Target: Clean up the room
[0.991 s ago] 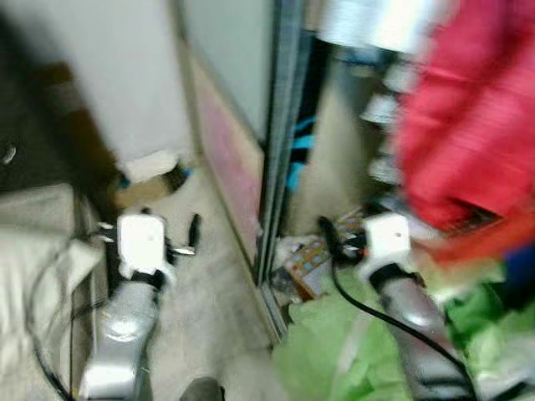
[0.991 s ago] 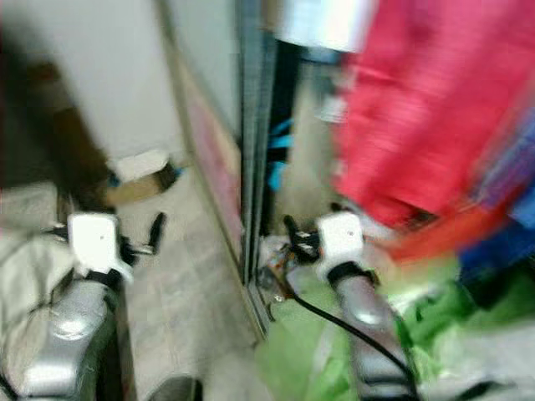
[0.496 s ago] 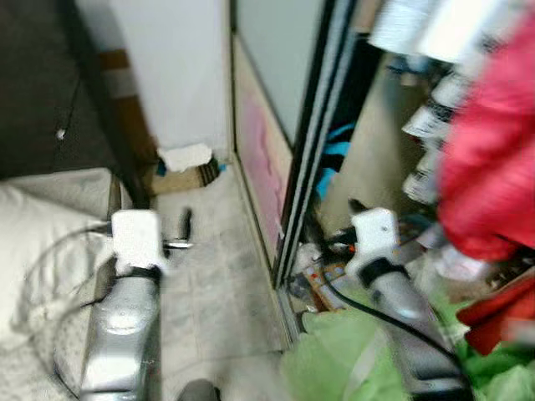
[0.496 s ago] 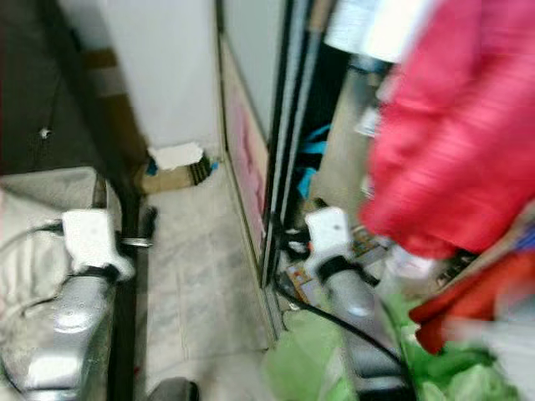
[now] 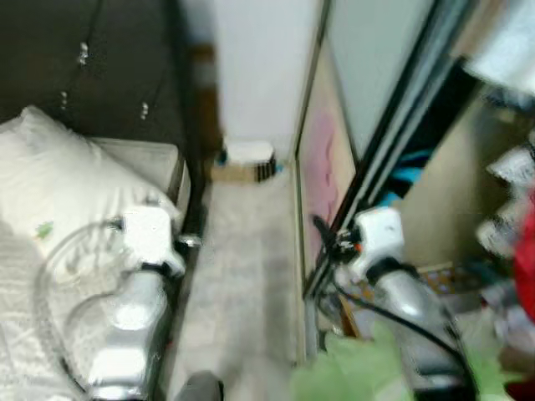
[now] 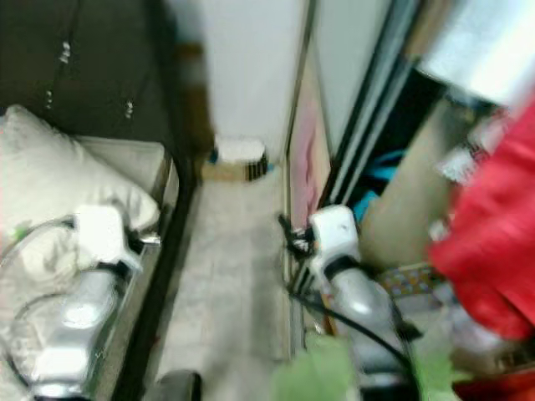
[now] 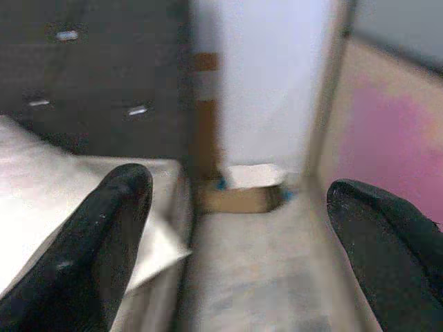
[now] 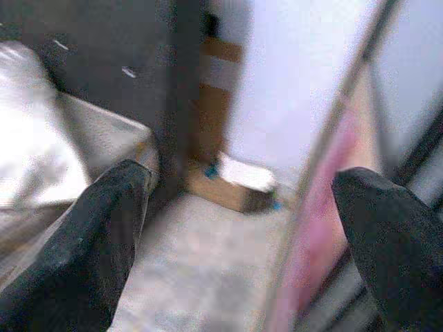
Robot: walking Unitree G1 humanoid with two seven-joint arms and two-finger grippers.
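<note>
Facing the aisle between bed [image 5: 75, 192] and wardrobe [image 5: 393, 125], you hold both claws, left claw [image 7: 235, 228] and right claw [image 8: 242, 228], wide and empty, ready for pickup.

You are looking at motion-blurred head views, edges smeared, even indoor light, white wall [image 5: 259, 75] glaring, dark headboard [image 5: 92, 58] in shade, red garment [image 6: 493, 242] a soft smear, wrist views soft, black fingers [image 7: 104, 242] out of focus.
</note>
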